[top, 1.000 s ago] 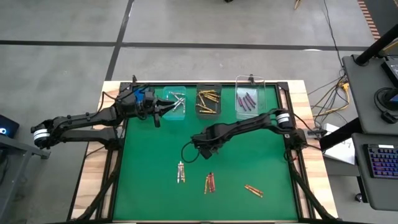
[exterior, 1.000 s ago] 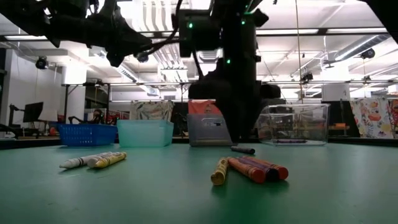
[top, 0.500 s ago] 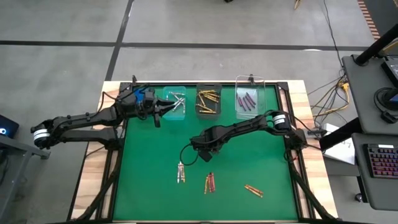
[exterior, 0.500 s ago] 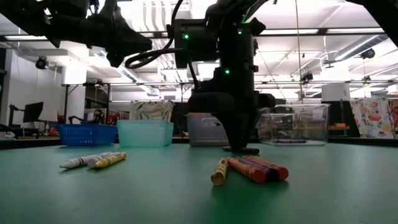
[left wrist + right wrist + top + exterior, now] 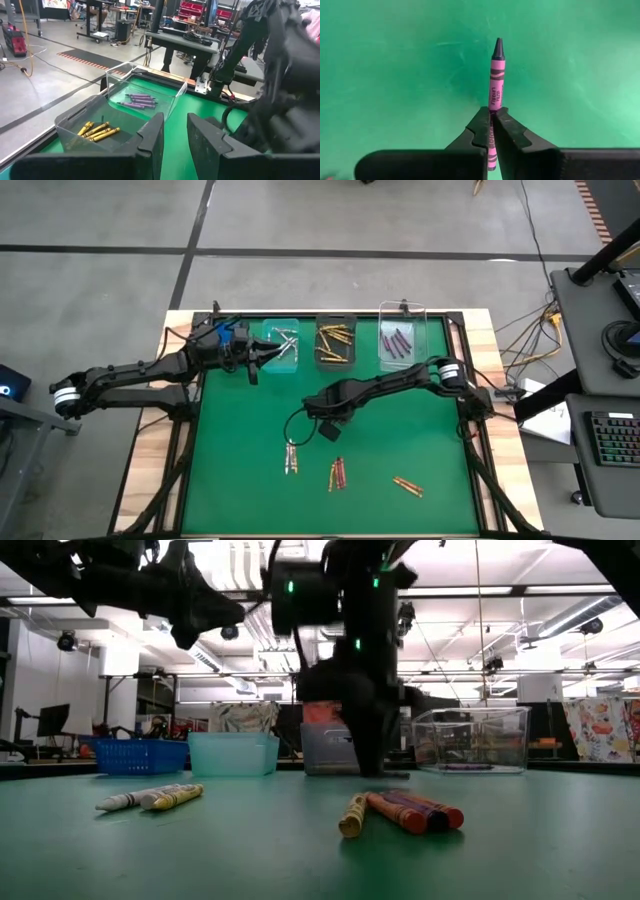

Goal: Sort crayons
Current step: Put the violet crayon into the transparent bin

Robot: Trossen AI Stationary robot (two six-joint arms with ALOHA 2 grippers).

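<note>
Green surface (image 5: 400, 445) framed in wood, carrying everything below. Right arm reaching in from the right edge toward the middle, right tool (image 5: 491, 120) clamped shut on a purple crayon (image 5: 495, 75), tip sticking out past the fingers (image 5: 512, 135) above the green. In the low view, right tool (image 5: 372, 755) seen low over the middle, just behind the nearest cluster. Left arm stretched along the far left, left tool (image 5: 268, 352) hovering at the light bin (image 5: 282, 345), fingers (image 5: 152, 137) parted a little with nothing between. Three more bins along the far edge: blue (image 5: 138, 755), dark (image 5: 336, 343) holding gold crayons (image 5: 97, 131), clear (image 5: 405, 340) holding purple ones (image 5: 140, 101). On the near half, loose crayons: a pale pair (image 5: 291, 458), a red-and-purple cluster (image 5: 338, 473), an orange pair (image 5: 407, 485).
</note>
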